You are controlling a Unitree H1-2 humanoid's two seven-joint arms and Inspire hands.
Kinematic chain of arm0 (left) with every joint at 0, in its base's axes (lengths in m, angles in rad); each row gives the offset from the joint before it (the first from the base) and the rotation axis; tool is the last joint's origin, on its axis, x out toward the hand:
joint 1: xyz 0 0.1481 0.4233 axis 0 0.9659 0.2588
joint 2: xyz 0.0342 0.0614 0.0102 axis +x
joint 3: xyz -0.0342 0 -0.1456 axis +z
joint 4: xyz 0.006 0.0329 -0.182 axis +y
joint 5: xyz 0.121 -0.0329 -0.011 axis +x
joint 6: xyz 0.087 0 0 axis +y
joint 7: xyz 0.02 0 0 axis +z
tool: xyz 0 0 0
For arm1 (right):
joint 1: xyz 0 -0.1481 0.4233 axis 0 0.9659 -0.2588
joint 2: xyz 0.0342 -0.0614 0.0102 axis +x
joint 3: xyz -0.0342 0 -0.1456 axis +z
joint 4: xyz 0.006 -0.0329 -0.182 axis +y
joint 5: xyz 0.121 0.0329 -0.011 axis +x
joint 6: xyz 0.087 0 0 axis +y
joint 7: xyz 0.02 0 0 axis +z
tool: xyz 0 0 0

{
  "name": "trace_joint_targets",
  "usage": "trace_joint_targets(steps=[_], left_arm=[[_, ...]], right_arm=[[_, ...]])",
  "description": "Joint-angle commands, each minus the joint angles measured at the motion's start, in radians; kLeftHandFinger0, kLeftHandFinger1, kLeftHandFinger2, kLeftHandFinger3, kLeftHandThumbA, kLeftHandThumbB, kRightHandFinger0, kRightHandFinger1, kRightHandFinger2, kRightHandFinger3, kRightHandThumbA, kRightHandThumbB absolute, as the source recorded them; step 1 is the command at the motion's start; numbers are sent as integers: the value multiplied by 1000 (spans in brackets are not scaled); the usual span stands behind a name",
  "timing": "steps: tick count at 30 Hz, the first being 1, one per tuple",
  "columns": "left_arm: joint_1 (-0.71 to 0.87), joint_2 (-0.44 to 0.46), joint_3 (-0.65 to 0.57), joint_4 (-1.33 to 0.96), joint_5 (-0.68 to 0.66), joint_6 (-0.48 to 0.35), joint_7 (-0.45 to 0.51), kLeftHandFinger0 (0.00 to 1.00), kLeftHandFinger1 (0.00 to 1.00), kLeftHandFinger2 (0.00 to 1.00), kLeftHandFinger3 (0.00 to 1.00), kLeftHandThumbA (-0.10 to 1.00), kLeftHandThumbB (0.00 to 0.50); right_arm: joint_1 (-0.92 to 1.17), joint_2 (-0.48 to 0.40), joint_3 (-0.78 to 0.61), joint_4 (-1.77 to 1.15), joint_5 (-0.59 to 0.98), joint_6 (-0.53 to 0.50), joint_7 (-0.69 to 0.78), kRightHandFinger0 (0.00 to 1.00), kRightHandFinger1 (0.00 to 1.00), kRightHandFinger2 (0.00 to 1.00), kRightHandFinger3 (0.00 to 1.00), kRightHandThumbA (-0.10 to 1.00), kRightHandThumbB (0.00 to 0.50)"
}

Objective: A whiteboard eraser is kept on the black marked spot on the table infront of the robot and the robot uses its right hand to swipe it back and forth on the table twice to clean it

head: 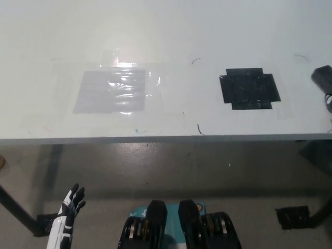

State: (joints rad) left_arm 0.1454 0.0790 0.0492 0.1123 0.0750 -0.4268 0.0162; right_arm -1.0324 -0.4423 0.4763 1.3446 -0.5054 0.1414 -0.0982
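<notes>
The black marked spot [249, 88] lies bare on the white table [171, 31], right of the middle. Only a small dark piece of my right hand [323, 81] shows at the picture's right edge, well to the right of the spot. I cannot make out the eraser; whether that dark piece includes it is unclear. My white left hand [70, 206] hangs low at the lower left, below the table, with its fingers spread and nothing in it.
A grey patch under shiny clear film [111, 91] is taped to the table left of the middle. Small pen marks [199, 128] sit near the table's front edge [155, 139]. Below it are the floor and a black table foot [293, 217].
</notes>
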Motion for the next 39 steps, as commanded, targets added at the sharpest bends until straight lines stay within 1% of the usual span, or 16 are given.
trace_joint_targets(steps=[1, 5, 6, 8, 13, 16, 18, 19, 20, 24, 25, 26, 29, 35, 37, 39], left_arm=[[-8, -1, -1, -18, 9, -43, 21, 1000, 1000, 1000, 1000, 1000, 260], [-12, 1, -3, -19, 5, -43, 17, 1000, 1000, 1000, 1000, 1000, 245], [-14, -1, -2, -18, 7, -43, 18, 1000, 1000, 1000, 1000, 1000, 266], [-14, -2, -1, -17, 12, -43, 21, 1000, 1000, 1000, 1000, 1000, 268], [-12, 3, 1, -21, 21, -43, 18, 1000, 1000, 1000, 1000, 1000, 272], [-14, 4, 1, -20, 11, -43, 12, 1000, 1000, 1000, 1000, 1000, 269], [-17, 4, 1, -18, 18, -43, 18, 1000, 1000, 1000, 1000, 1000, 264], [-17, 3, 1, -17, 21, -43, 19, 1000, 1000, 1000, 1000, 1000, 275], [-16, 4, 2, -16, 23, -43, 17, 1000, 1000, 1000, 1000, 1000, 279], [-14, 6, 4, -26, 16, -34, 9, 1000, 1000, 1000, 1000, 1000, 272], [-14, 5, 4, -25, 14, -35, 9, 1000, 1000, 1000, 1000, 1000, 271], [-16, 4, 5, -22, 11, -36, 9, 1000, 1000, 1000, 1000, 1000, 276], [-18, 3, 7, -23, 17, -34, 13, 1000, 1000, 1000, 1000, 1000, 280], [-22, 6, 4, -16, 12, -41, 5, 1000, 1000, 1000, 1000, 1000, 272], [-22, 6, 4, -15, 13, -42, 6, 1000, 1000, 1000, 1000, 1000, 272], [-22, 7, 5, -14, 16, -42, 8, 1000, 1000, 1000, 1000, 1000, 272]], right_arm=[[-40, 97, -6, -11, 10, 15, 53, 69, 218, 368, 1000, -13, 129], [-65, 167, 0, -17, 5, 17, 60, 137, 278, 401, 1000, -32, 160], [-71, 199, 3, -29, 4, 19, 62, 20, 126, 240, 908, -37, 147], [-73, 218, 2, -39, 6, 19, 63, 1, 75, 200, 852, -43, 146], [-73, 284, 7, -77, 1, -5, 56, 26, 55, 148, 350, -70, 152], [-77, 298, 8, -84, -1, 7, 57, 0, 30, 132, 397, -100, 136], [-76, 304, 8, -94, -5, 11, 57, 22, 167, 330, 420, -100, 117], [-76, 304, 10, -94, -8, 12, 57, 38, 305, 551, 418, -100, 114], [-74, 301, 11, -95, -11, 15, 60, 61, 348, 612, 490, -100, 124], [-64, 278, 13, -71, -18, -24, 55, 211, 569, 812, 379, -40, 143], [-64, 277, 15, -68, -21, -21, 55, 250, 585, 804, 397, -18, 145], [-66, 275, 17, -63, -24, -6, 58, 297, 617, 808, 626, -14, 143], [-60, 257, 10, -57, -18, 10, 65, 261, 562, 728, 744, -95, 163], [-43, 240, -9, -51, -2, -8, 61, 173, 450, 558, 415, -100, 167], [-35, 238, -20, -75, 13, -26, 91, 40, 381, 557, 271, -100, 146], [-25, 239, -31, -119, 29, -39, 133, 3, 381, 645, 294, -100, 148]])
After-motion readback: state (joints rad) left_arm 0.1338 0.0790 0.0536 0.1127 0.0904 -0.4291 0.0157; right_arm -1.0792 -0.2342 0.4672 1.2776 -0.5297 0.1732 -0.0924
